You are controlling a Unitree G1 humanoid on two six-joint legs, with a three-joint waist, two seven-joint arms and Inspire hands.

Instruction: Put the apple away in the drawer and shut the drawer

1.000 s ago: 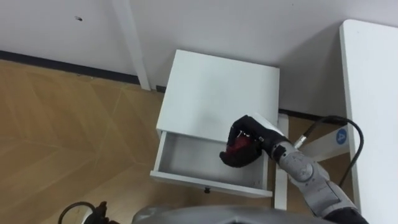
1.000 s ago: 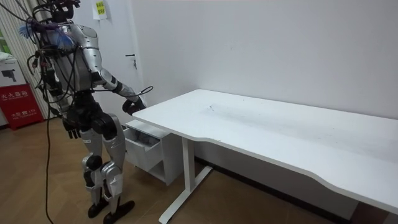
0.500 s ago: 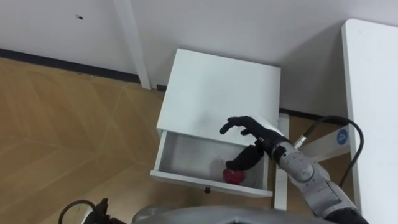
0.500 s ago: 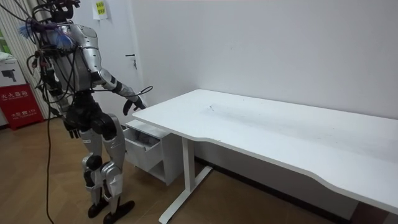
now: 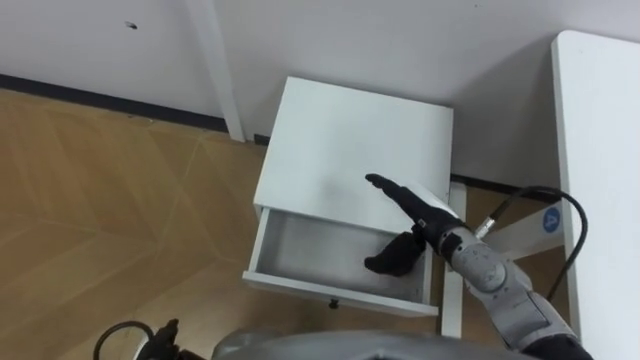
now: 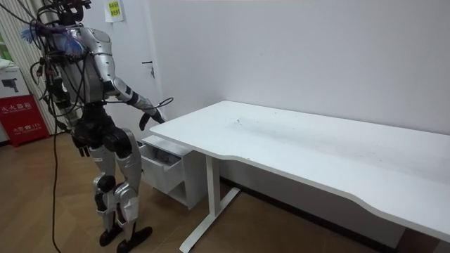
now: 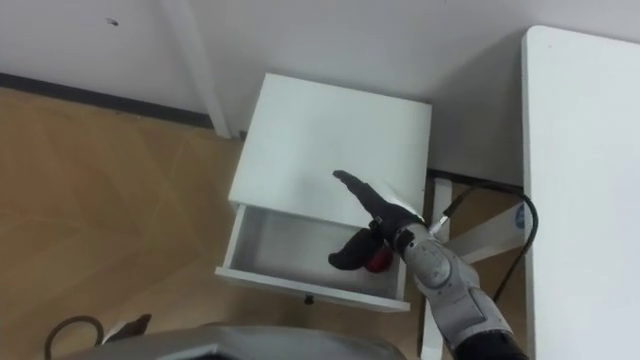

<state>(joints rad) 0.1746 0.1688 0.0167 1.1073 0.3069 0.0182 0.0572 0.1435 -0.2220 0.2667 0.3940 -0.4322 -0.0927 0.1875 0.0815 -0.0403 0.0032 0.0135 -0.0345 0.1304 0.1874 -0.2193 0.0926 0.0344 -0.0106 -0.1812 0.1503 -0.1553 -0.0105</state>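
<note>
The right hand (image 7: 381, 219) is held open, fingers spread and nothing grasped, above the right end of the pulled-out drawer (image 7: 285, 246), where the apple (image 7: 378, 262) is seen lying inside.

On my room camera the right hand (image 6: 150, 114) is held out in the air, fingers apparently straight, though it is small at this range. Directly below it the drawer (image 6: 160, 156) of the white cabinet (image 6: 174, 181) stands pulled out. The white desk (image 6: 295, 144) has its corner just beside the hand, toward the room view's right. The left hand (image 6: 81, 148) hangs lower, by the hip.
</note>
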